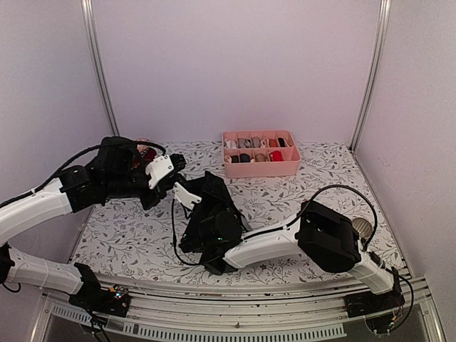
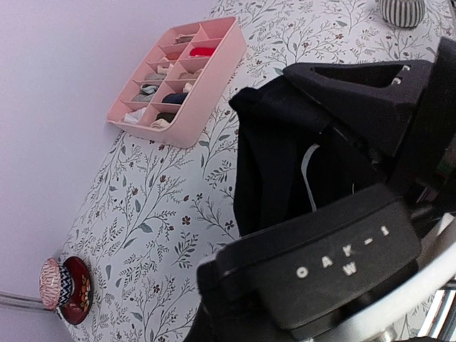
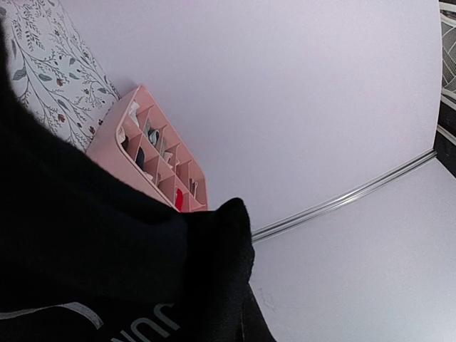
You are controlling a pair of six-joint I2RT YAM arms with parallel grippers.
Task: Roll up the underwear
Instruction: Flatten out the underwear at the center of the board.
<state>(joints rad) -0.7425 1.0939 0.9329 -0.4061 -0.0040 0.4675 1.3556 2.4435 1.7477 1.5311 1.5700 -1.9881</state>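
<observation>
Black underwear with white letters on its waistband is bunched and held up above the middle of the table. My right gripper points level under it and is shut on the fabric, which hides its fingers. My left gripper reaches in from the left. It is shut, with its black fingertips against the fabric's left edge. Whether it pinches the fabric does not show. In the left wrist view the underwear hangs behind the right arm's wrist camera, and my own left fingers show at the upper right.
A pink divided tray with small fabric bundles stands at the back centre, also the tray in the left wrist view. A red patterned dish with a cup stands at the left wall. A grey striped cup stands right. White walls enclose the floral table.
</observation>
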